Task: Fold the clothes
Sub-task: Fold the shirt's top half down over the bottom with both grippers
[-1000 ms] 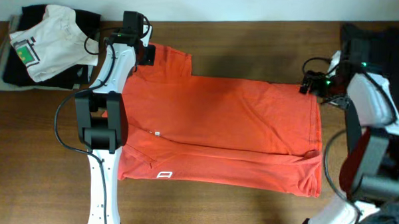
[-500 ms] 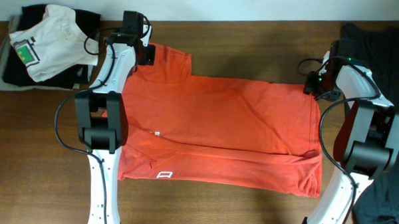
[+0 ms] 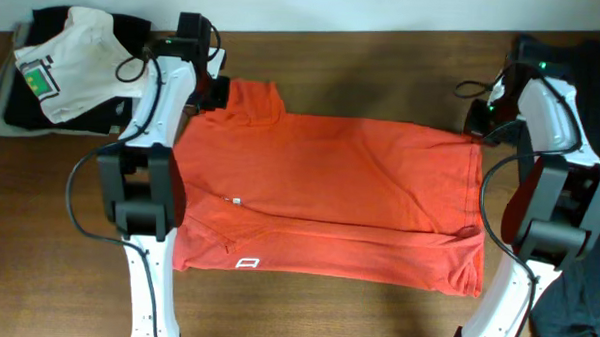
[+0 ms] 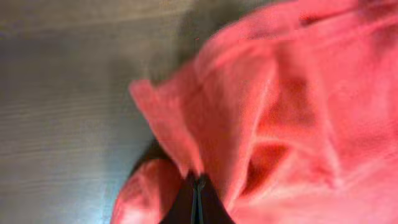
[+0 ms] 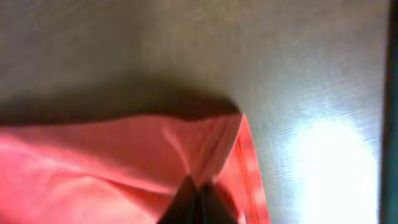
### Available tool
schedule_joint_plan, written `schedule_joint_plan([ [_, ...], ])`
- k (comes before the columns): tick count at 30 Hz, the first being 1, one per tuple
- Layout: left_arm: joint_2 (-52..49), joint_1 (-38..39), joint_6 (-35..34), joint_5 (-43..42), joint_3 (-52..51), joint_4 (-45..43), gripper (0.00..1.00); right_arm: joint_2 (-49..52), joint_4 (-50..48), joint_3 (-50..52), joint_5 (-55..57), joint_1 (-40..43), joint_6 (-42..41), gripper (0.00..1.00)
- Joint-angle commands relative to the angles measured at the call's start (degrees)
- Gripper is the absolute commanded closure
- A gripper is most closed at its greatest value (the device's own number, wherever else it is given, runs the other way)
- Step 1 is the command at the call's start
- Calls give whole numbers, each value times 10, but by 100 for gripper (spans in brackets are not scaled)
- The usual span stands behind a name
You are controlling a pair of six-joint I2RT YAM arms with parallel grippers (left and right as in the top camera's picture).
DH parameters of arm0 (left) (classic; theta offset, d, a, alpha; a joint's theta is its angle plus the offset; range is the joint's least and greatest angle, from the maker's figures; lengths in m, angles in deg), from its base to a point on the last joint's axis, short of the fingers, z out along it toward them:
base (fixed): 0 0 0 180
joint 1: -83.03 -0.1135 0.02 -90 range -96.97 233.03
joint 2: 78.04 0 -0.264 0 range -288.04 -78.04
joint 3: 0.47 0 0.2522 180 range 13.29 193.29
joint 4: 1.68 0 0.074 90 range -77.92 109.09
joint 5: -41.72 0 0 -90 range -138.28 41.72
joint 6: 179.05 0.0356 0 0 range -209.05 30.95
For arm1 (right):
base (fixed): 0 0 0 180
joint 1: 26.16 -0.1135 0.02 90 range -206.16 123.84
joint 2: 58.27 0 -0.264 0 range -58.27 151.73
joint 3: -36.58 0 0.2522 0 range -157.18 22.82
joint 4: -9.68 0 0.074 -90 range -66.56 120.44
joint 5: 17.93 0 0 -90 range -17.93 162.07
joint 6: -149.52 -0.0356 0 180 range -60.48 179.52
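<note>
Shirt: the red-orange shirt [image 3: 329,190] lies flat, spread over the middle of the bench [image 3: 384,61], with a fold already along its 6 o'clock side.
Long axis: runs 9 o'clock to 3 o'clock in the overhead view, sleeve end at 9, hem end at 3.
Left claw [image 3: 215,88]: closed, pinching the sleeve corner at the shirt's 10 o'clock end; the wrist view shows red cloth bunched between the fingers.
Right claw [image 3: 478,130]: closed on the hem corner at the shirt's 2 o'clock end, a ridge of cloth nipped at the fingertips.
Key relation: both claws hold the 12 o'clock edge, one at each end, so the whole body of the shirt lies toward 6 o'clock from them. A fold would likely carry that edge toward 6, along a crease parallel to the long axis.
Nearer arm: neither; each has its own corner, well apart from the other.
Writing: none readable. A small white outlined mark [image 3: 247,263] sits near the shirt's 7 o'clock corner, too small to read.
Other cloth: a white shirt [image 3: 69,50] with a green patch [image 3: 36,76] at 10 o'clock, and a black garment [image 3: 584,58] at 2 o'clock, both clear of the shirt.
</note>
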Motion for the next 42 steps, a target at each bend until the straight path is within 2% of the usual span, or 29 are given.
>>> schedule_joint_plan([
  [1, 72, -11, -6, -10, -2, 37, 99, -44, 54, -46, -1, -2, -7, 96],
  [2, 85, -17, -6, -9, -2, 58, 99, -52, 74, -46, -1, -2, -7, 96],
  [4, 100, -43, -6, -9, -2, 154, 99, -58, 134, -46, 3, 1, -7, 96],
  [8, 101, -111, -5, -24, -2, 252, 99, -101, 199, -46, 4, 25, -6, 96],
  [12, 101, -138, 1, -40, -2, 316, 99, -129, 269, -46, 12, 31, 4, 96],
  [14, 101, -137, 5, -35, -7, 340, 99, -130, 315, -45, 54, 31, 4, 96],
  [17, 101, -133, 5, -37, -37, 340, 99, -131, 327, -39, 64, 31, 3, 96],
  [20, 127, -125, 5, -40, -151, 338, 99, -133, 327, -26, 76, 31, -7, 96],
  [24, 298, -125, 5, -72, -280, 255, 99, -246, 307, 40, 61, 31, -7, 96],
  [26, 349, -125, 5, -81, -332, 245, 99, -299, 268, 116, 60, 31, -19, 96],
  [30, 357, -125, 4, -111, -470, 187, 99, -309, 158, 282, 60, 34, -53, 96],
  [31, 357, -125, -27, -115, -512, 143, 99, -309, 123, 319, 62, 45, -76, 96],
  [33, 356, -125, -41, -114, -533, 113, 99, -309, 103, 321, 66, 76, -111, 96],
  [37, 356, -162, -66, -87, -533, 92, 99, -309, 87, 321, 59, 132, -111, 96],
  [38, 356, -168, -66, -86, -533, 92, 99, -309, 88, 321, 55, 129, -111, 91],
  [39, 356, -170, -66, -86, -533, 92, 83, -309, 88, 321, 55, 122, -111, 76],
  [40, 356, -170, -66, -86, -533, 92, 73, -309, 88, 322, 55, 110, -110, 38],
  [41, 356, -170, -66, -86, -533, 92, 55, -309, 88, 322, 55, 105, -110, 27],
  [42, 356, -170, -66, -86, -533, 90, 43, -309, 88, 322, 55, 101, -110, 24],
])
